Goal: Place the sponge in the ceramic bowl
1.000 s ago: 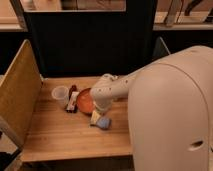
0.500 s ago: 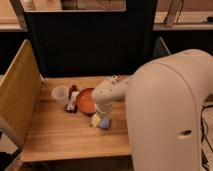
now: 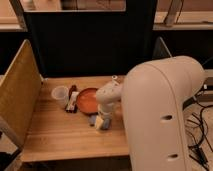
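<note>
The orange-red ceramic bowl [image 3: 85, 101] sits on the wooden table, left of the arm's wrist. Just in front of its near right rim lies the light-blue sponge [image 3: 93, 120], partly covered by the arm's end. My gripper [image 3: 102, 123] is down at the table surface, its open fingers around the sponge. The white arm reaches in from the right and hides the table behind it.
A small translucent whitish cup [image 3: 60, 93] stands left of the bowl. A dark red packet [image 3: 72, 100] lies between cup and bowl. A tall wooden side panel [image 3: 19, 92] walls the table's left edge, and a dark panel [image 3: 90, 45] rises behind the table [image 3: 55, 135].
The arm's large white body has shifted slightly in view. The gripper has moved down around the sponge, and the bowl and cup have not moved.
</note>
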{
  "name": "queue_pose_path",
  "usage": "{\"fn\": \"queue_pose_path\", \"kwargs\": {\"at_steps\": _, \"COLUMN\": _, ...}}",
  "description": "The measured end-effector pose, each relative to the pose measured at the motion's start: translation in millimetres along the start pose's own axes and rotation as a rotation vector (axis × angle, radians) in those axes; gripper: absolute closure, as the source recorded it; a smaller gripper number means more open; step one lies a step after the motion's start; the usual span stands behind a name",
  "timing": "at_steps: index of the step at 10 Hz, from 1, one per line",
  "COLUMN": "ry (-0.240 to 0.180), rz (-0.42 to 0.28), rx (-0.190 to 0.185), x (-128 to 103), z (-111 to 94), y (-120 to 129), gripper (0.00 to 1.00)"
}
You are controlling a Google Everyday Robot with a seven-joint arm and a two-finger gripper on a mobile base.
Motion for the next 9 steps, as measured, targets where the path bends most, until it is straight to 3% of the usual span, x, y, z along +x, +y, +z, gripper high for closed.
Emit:
{"fn": "queue_pose_path", "kwargs": {"at_steps": 2, "ry": 0.001, "rz": -0.010, "rx": -0.018, "x": -4.7, "z": 4.7, "y": 4.2, "gripper": 0.24}}
{"fn": "queue_pose_path", "kwargs": {"at_steps": 5, "ry": -0.006, "rz": -0.052, "rx": -0.030, "x": -9.5, "z": 4.0, "y": 14.3, "gripper": 0.51}}
{"fn": "queue_pose_path", "kwargs": {"at_steps": 9, "ry": 0.001, "rz": -0.053, "rx": -0.033, "x": -2.1, "z": 4.5, "y": 13.9, "gripper": 0.91}}
